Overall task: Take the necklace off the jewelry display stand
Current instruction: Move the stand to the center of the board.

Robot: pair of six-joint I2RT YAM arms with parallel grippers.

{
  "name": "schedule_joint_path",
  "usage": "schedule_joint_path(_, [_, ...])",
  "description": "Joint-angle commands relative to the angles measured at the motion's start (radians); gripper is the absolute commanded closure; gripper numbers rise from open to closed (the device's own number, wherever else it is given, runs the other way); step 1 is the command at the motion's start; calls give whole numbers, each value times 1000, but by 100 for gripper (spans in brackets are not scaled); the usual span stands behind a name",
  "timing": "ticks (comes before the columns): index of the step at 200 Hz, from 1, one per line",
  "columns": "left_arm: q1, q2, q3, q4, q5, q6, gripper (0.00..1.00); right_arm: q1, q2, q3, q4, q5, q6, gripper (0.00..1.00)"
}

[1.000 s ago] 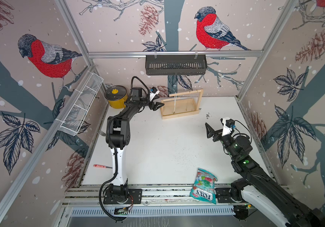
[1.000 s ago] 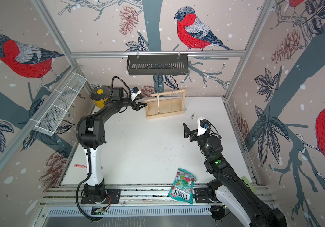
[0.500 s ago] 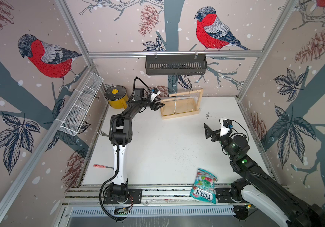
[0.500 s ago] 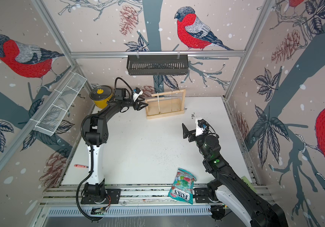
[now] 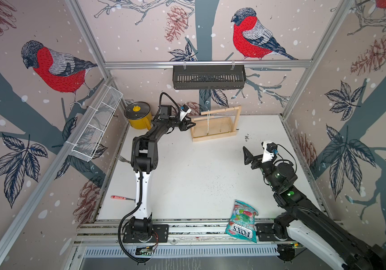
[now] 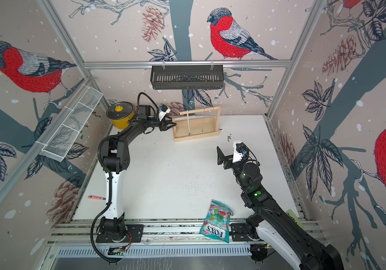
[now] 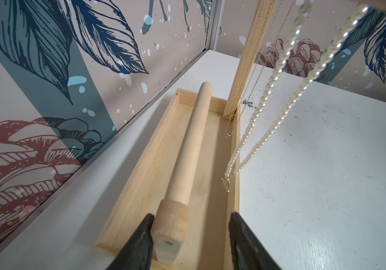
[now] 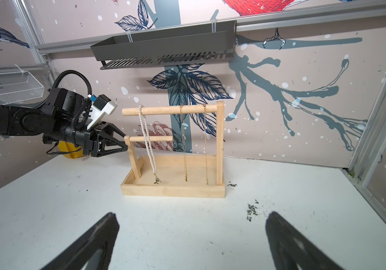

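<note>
The pale wooden jewelry display stand (image 5: 213, 136) (image 6: 196, 138) (image 8: 173, 190) stands near the back wall. A pearl necklace (image 8: 148, 145) (image 5: 208, 122) (image 7: 269, 112) hangs from the left end of its top dowel, and two thin gold chains (image 8: 184, 145) hang further right. My left gripper (image 8: 125, 142) (image 5: 193, 124) (image 7: 191, 216) is at the stand's short left post. Its jaws straddle the post's top: one finger touches the wood and the other stands apart. My right gripper (image 8: 192, 217) (image 5: 245, 153) hovers wide open over the table, facing the stand with nothing between its fingers.
A yellow pot (image 5: 138, 115) sits behind the left arm. A black shelf (image 5: 208, 77) hangs on the back wall and a white wire basket (image 5: 96, 126) on the left wall. A candy bag (image 5: 242, 221) lies at the front edge, with dark crumbs (image 8: 251, 210) right of the stand.
The left gripper's jaws have narrowed around the short post's top. The right gripper has drifted a little left, toward the stand.
</note>
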Motion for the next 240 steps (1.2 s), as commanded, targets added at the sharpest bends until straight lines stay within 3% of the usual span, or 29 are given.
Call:
schedule_joint_path(1, [-1,1,-1,10,68,6,50,3,-8,-7,-1,23,8,0])
schedule_joint_path(42, [-7,-3,-1,-2,55,23,55,7,-12,-16,-27,32,25,0])
schedule_joint_path(78, [-10,-8,-4,-22,54,45,67,15,-30,-29,-33,40,36,0])
schedule_joint_path(97, [-12,-9,-4,-42,52,69,83,17,-37,-26,-42,45,36,0])
schedule_joint_path(139, [-13,-38,-45,-54,51,105,100,25,-58,-27,-67,52,37,0])
schedule_joint_path(189, [-14,-78,-123,-133,109,225,100,33,-99,-32,-88,60,44,0])
schedule_joint_path(240, [-55,-156,-229,-273,51,371,100,40,-160,-64,-102,80,59,0])
